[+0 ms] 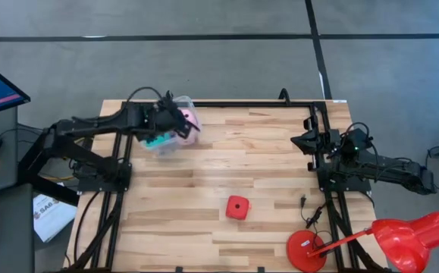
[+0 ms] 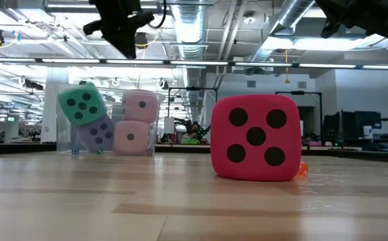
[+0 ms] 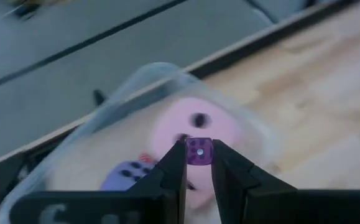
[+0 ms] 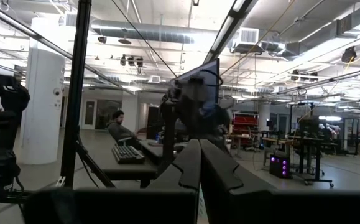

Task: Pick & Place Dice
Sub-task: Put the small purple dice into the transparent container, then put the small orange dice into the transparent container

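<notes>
You have one wooden desk (image 1: 264, 174) carrying everything, and two arms over it. The left gripper (image 1: 180, 121) hangs above the one clear tub (image 1: 175, 144) at the desk's far left part; the right gripper (image 1: 301, 141) waits at the right edge, its jaws pressed together on nothing.

Count five large dice. One red die (image 1: 237, 207) sits beside a tiny orange one on the bare desk toward the near edge, well apart from the tub, its five-pip face to the low camera. The other four are inside the tub: two pale pink dice (image 2: 140, 107) stacked one on the other, one cyan die (image 2: 82, 104) resting tilted on one violet-blue die (image 2: 98, 132).

Smallest, in your left wrist view: the left jaws pinch one tiny purple cube (image 3: 199, 151), probably a miniature die, though the blur leaves that unsure.
</notes>
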`<state>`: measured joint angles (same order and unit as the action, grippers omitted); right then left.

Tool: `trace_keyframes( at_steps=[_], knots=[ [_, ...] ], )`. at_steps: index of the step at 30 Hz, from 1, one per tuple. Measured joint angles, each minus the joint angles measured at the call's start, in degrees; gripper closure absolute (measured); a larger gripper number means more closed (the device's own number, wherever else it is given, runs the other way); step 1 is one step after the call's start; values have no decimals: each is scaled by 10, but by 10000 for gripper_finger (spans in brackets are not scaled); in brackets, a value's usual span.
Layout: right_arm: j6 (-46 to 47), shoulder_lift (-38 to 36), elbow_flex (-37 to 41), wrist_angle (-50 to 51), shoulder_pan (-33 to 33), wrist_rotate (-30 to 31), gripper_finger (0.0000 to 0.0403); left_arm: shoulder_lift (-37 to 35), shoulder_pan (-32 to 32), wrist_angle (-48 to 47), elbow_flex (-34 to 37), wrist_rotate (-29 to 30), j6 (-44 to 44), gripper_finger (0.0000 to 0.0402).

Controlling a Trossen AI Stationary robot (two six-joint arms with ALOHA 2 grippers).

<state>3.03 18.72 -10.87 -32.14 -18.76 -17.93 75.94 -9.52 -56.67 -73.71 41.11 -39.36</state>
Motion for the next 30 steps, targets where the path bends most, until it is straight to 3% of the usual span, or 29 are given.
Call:
trace_keyframes(
  at_steps=[6, 14, 30],
  knots=[
    [0, 0, 0, 0, 0, 0, 403, 3, -74, -24, 11, 5, -32, 357],
    [0, 0, 0, -5, 0, 0, 403, -4, -143, -27, 102, 11, -94, 357],
    [-10, 0, 0, -4, 0, 0, 403, -10, -152, 6, 127, -4, -94, 319]
  ],
)
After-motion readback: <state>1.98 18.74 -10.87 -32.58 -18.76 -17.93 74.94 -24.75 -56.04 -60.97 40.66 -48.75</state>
